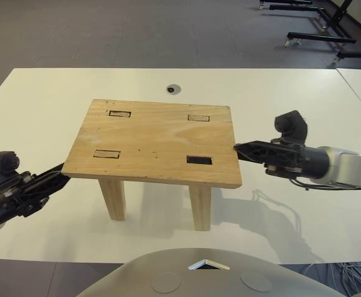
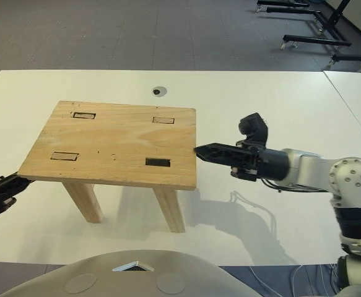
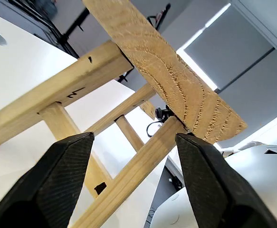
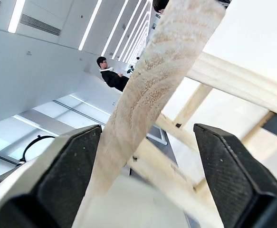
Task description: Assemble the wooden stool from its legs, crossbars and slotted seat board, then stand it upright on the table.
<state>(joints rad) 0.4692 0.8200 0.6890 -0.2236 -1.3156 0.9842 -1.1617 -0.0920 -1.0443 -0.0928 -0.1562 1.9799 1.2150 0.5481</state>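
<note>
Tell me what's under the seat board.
Two legs show below its front edge, and the left wrist view shows crossbars joining legs. From above, the board covers everything farther back.

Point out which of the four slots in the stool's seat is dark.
The near slot on the robot's right side of the seat; the other three show pale wood inside.
</note>
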